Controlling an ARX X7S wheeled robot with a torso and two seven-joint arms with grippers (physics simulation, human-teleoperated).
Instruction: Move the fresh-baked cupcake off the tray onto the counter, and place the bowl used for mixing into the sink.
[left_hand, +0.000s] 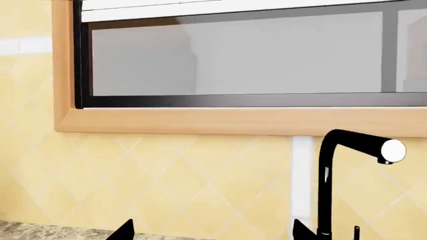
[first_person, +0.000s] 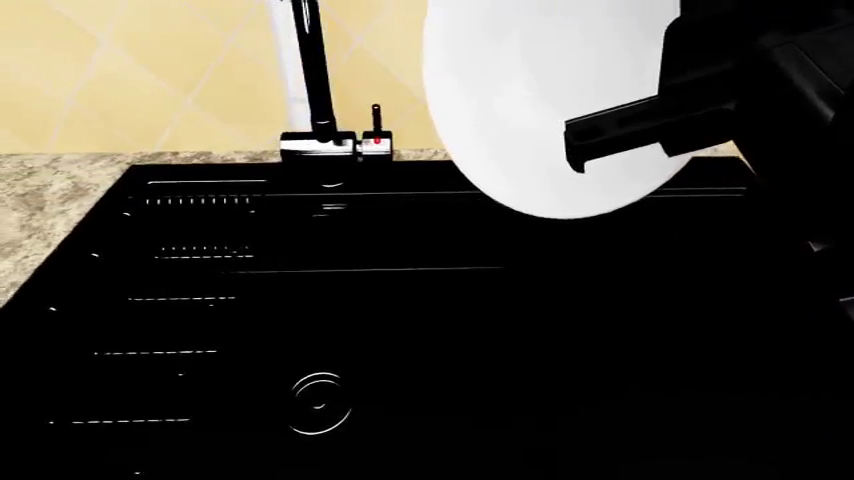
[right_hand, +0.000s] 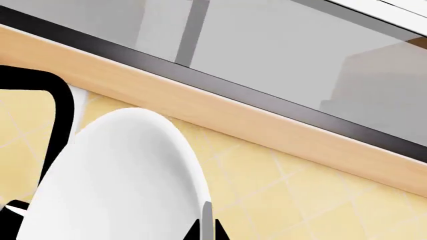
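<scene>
Bowl hangs clamped in my right pincer at 1 o'clock over sink; left pincer, can't tell.

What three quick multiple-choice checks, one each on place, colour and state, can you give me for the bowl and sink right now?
1. Where is the bowl?
A. Held above the sink
B. Flat on the sink floor
C. On the counter

2. What colour is the tap neck?
A. Red
B. Black
C. White

3. How is the bowl sitting?
A. Upside down on the counter
B. Level, mouth up
C. Tipped on edge in the right gripper

Answers:
1 A: the head view shows it in the air over the black basin.
2 B: its neck is black in the head and left wrist views.
3 C: a black finger crosses its face.
</scene>
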